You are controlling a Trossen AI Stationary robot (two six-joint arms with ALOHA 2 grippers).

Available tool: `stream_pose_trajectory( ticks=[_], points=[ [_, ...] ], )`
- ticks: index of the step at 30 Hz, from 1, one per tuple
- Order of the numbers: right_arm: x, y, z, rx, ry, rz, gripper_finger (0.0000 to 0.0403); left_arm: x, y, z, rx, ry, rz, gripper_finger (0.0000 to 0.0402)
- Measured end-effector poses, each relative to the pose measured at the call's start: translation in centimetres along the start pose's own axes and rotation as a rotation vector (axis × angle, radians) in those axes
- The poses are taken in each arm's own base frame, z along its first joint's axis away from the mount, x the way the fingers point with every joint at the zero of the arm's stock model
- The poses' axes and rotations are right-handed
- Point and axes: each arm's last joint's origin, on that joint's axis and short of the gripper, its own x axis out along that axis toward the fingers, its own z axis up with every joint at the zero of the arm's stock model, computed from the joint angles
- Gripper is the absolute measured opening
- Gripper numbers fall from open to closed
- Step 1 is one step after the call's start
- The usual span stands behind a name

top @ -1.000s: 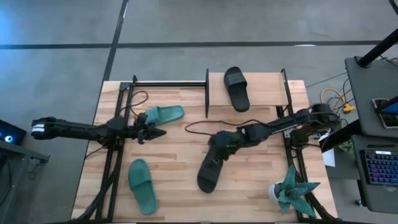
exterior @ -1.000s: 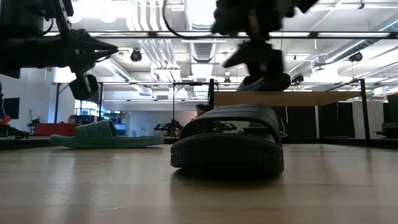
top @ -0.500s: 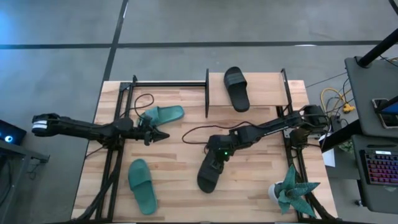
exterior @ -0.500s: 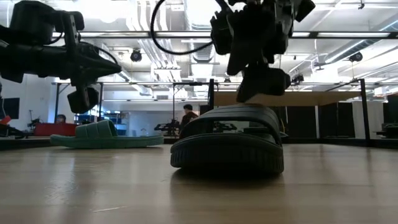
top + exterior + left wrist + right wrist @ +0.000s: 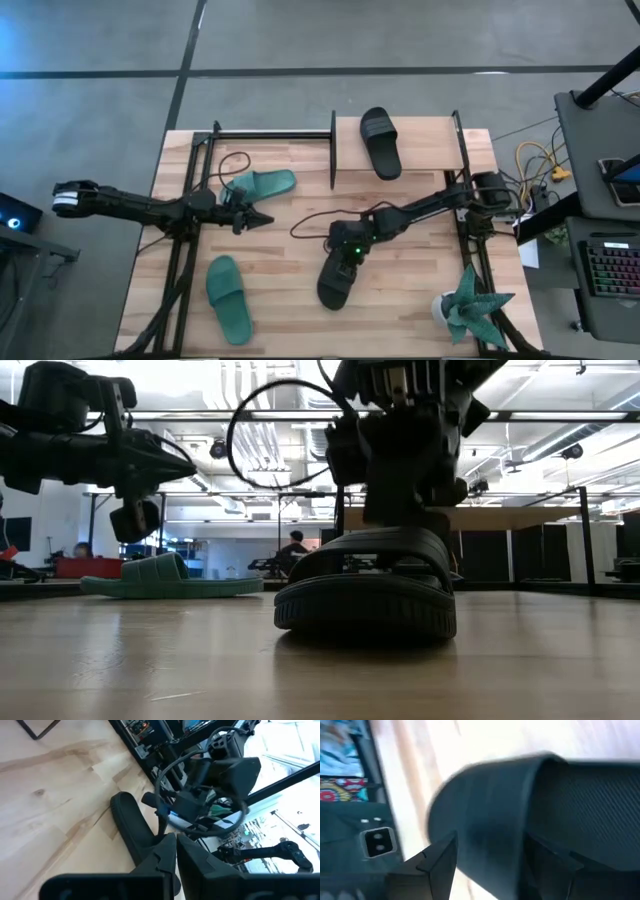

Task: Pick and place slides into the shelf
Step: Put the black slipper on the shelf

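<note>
A black slide [image 5: 335, 282] lies sole down on the table, right of centre; it fills the right wrist view [image 5: 520, 805] and the low view [image 5: 366, 595]. My right gripper [image 5: 348, 252] is down over its strap [image 5: 385, 548], open, one finger [image 5: 435, 862] outside the slide's side and the other [image 5: 552, 865] over the slide. The second black slide [image 5: 380, 142] lies on the shelf's top board [image 5: 430, 140]. One teal slide [image 5: 262, 184] lies far left of centre, the other [image 5: 229, 298] near left. My left gripper [image 5: 258, 218] is shut above the table, beside the far teal slide. My right gripper comes at the black slide's strap from above, pointing down, its fingers astride one side of the slide. Whether the fingers touch the slide, I cannot tell. The slide lies flat on the table.
A teal spiky plant in a white pot [image 5: 465, 308] stands at the near right corner. A black cable [image 5: 310, 215] loops over the table by the right arm. Black frame rails [image 5: 180, 270] run along both table sides. Bare wood lies between the two near slides.
My right gripper has moved toward the near edge and down, from above the black slide's far end onto its strap. The slide has stayed where it was.
</note>
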Motion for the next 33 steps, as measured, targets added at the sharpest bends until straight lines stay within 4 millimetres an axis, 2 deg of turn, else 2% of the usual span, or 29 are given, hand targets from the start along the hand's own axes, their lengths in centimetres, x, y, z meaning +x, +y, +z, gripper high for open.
stream_pose_trajectory(
  ticks=[3, 6, 14, 18, 21, 25, 29, 33],
  points=[
    [-0.1, 0.2, 0.0, -0.006, 0.010, 0.032, 0.0211, 0.0, 0.1, -0.1, -0.008, 0.006, 0.004, 0.0000],
    [-0.1, 0.2, 0.0, -0.011, 0.019, 0.040, 0.0185, 0.1, 0.1, -0.1, -0.009, 0.012, 0.009, 0.0000],
    [0.0, 0.0, -0.3, -0.015, 0.037, 0.039, 0.0022, 0.3, 0.5, -0.3, -0.013, 0.029, 0.035, 0.0000],
    [-0.5, 0.0, 0.0, 0.044, -0.049, -0.045, 0.0015, 0.4, 0.6, -0.4, -0.016, 0.036, 0.044, 0.0000],
    [-2.1, 0.1, 0.8, 0.130, -0.195, -0.129, 0.0015, 0.4, 0.6, -0.4, -0.040, 0.036, 0.046, 0.0000],
    [-4.8, 0.1, 1.7, 0.421, -0.475, -0.209, 0.0014, 0.4, 0.6, -0.4, -0.041, 0.035, 0.045, 0.0000],
    [-6.1, 0.2, 2.0, 0.670, -0.658, -0.133, 0.0014, 0.4, 0.6, -0.4, -0.040, 0.036, 0.045, 0.0000],
    [-5.4, -0.8, 1.2, 0.832, -0.738, -0.049, 0.0014, 0.4, 0.4, -0.3, -0.034, 0.025, 0.027, 0.0000]
  ],
)
